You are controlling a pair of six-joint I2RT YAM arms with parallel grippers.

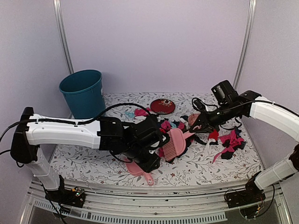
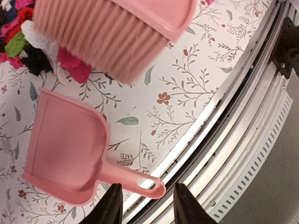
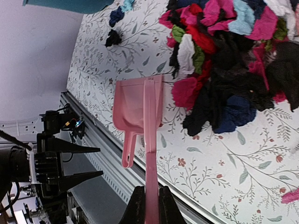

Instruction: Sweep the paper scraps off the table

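The right gripper (image 3: 149, 198) pinches the handle of the pink brush (image 3: 150, 130), so that its bristles can push the paper scraps (image 3: 224, 56), heaped at one o'clock on the table (image 3: 205, 168). The left gripper (image 2: 147, 205) is spread and empty. The dustpan (image 2: 65, 149) lies flat at eleven o'clock from it, probably waiting as catcher.

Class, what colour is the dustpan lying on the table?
Pink all over. The dustpan shows best in the left wrist view.
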